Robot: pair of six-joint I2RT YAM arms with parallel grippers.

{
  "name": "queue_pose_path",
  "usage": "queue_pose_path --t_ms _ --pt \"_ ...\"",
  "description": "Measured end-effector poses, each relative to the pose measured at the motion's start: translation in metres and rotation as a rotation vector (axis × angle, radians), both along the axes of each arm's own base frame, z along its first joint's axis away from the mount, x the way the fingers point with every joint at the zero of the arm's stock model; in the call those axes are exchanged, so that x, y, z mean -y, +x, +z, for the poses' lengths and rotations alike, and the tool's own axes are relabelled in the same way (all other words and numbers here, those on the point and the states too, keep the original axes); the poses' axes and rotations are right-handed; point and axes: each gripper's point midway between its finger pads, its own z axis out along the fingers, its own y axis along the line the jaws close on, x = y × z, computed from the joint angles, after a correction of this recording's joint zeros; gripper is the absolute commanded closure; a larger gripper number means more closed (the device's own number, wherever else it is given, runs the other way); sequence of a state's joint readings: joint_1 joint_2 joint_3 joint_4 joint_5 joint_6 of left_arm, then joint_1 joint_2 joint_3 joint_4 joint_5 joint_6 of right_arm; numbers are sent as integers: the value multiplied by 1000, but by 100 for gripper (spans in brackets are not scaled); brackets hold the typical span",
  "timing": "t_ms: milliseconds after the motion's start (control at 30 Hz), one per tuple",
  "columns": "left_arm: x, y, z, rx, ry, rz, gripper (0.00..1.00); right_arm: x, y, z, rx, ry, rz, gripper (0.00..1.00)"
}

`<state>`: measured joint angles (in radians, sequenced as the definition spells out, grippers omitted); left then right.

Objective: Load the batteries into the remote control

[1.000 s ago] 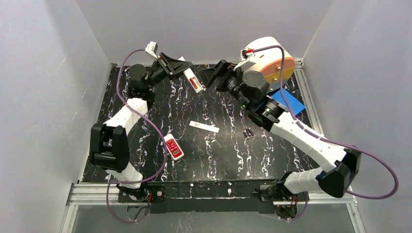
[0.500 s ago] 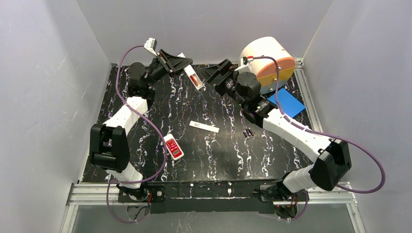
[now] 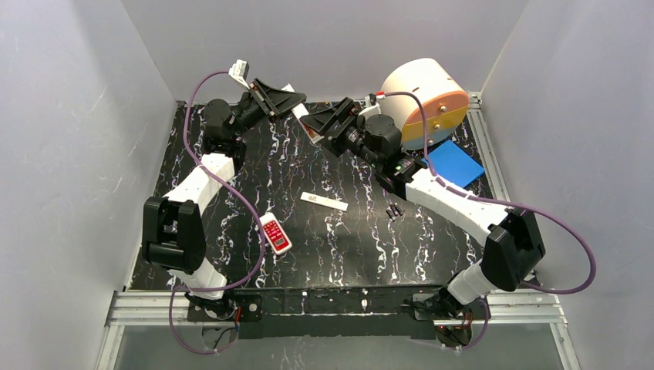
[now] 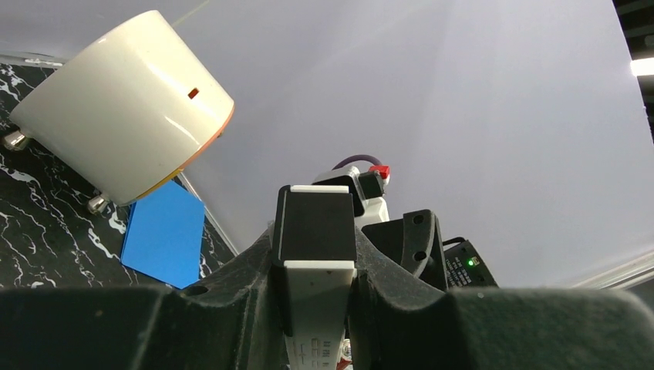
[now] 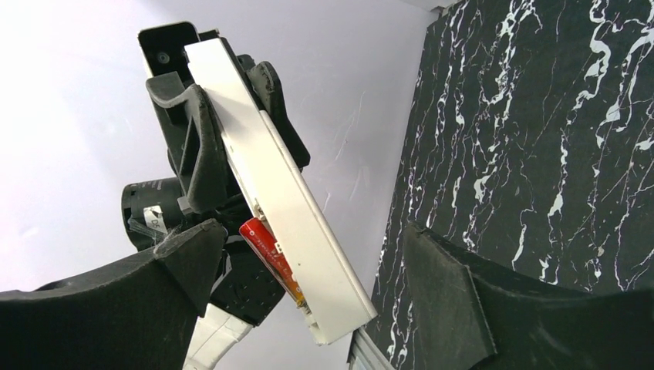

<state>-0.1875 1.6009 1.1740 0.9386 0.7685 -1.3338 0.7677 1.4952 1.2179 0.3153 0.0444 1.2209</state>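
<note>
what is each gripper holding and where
The left gripper pinches the remote control across its front and back faces, near the end opposite the battery; right gripper open, holding nothing.

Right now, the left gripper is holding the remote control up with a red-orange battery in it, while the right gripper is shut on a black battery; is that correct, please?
Not quite: the right gripper is open and holds nothing, as the right wrist view shows. The left gripper does hold the remote control up with the red-orange battery in it.
</note>
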Motion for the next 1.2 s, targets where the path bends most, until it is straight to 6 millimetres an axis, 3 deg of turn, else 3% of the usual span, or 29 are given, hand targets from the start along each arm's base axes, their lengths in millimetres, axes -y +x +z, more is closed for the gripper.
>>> queue_pose_path --t_ms 233,533,800,967,1033,1133,1200 --pt "1 -3 -1 19 14 -13 100 -9 0 3 -2 10 36 16" --pt "2 -7 4 53 12 -26 100 -17 -1 0 -21 19 73 34" --pt "1 -7 8 36 -11 -26 100 -17 -1 7 -8 50 87 51" --pt "-2 -4 11 -21 -53 -24 100 -16 -3 16 15 92 117 55" --pt "-2 -3 13 -30 -63 -28 100 -16 -3 18 22 98 118 52" --pt "-2 -2 14 -35 -68 -32 100 -15 -2 19 26 102 116 21" --pt "0 -4 14 -27 -60 -43 100 -15 -2 19 23 104 114 10"
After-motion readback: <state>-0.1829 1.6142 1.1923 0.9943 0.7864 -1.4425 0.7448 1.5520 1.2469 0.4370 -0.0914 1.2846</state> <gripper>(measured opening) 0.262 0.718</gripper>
